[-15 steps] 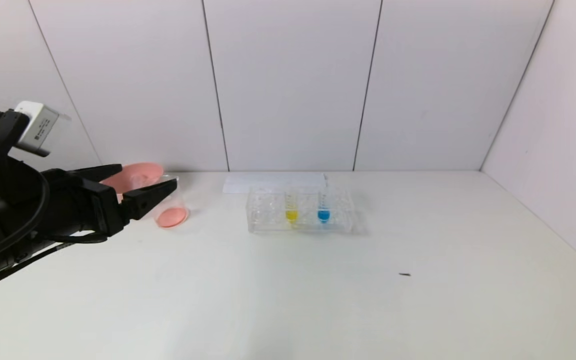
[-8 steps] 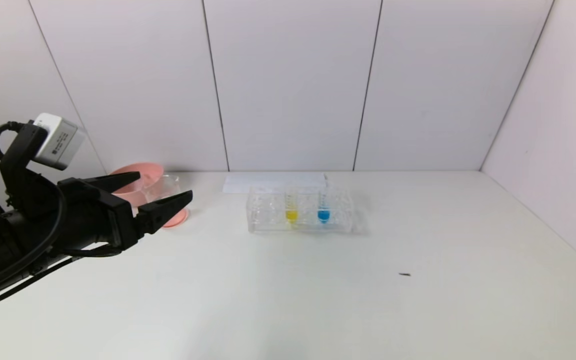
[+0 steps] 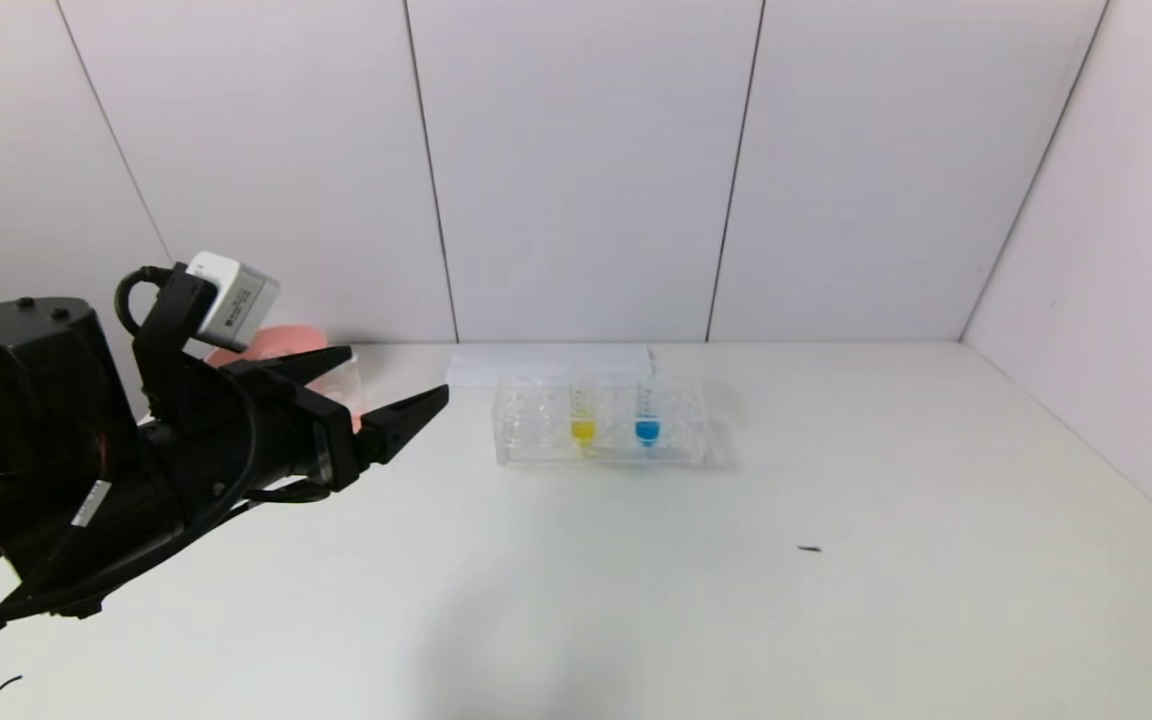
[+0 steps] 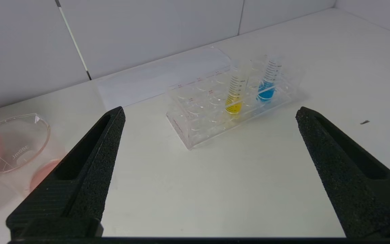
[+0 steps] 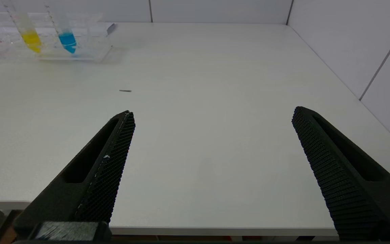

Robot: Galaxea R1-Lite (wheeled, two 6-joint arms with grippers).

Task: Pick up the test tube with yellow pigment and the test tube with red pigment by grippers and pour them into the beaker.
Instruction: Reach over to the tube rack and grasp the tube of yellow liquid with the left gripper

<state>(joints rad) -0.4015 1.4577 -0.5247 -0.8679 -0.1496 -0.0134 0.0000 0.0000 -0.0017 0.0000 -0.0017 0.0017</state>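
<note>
Test tube with yellow pigment | upright in rack, at 9 o'clock of blue tube | I judge it light, slick, fragile; grip upper shaft | left gripper spread wide, empty | right gripper spread wide, empty

This looks like a lab bench setup, probably a staged one. A clear tube rack holds graduated tubes of yellow and blue liquid on a plain white table. Left of the rack stands a glass beaker, and bare white panels rise behind it.
</note>
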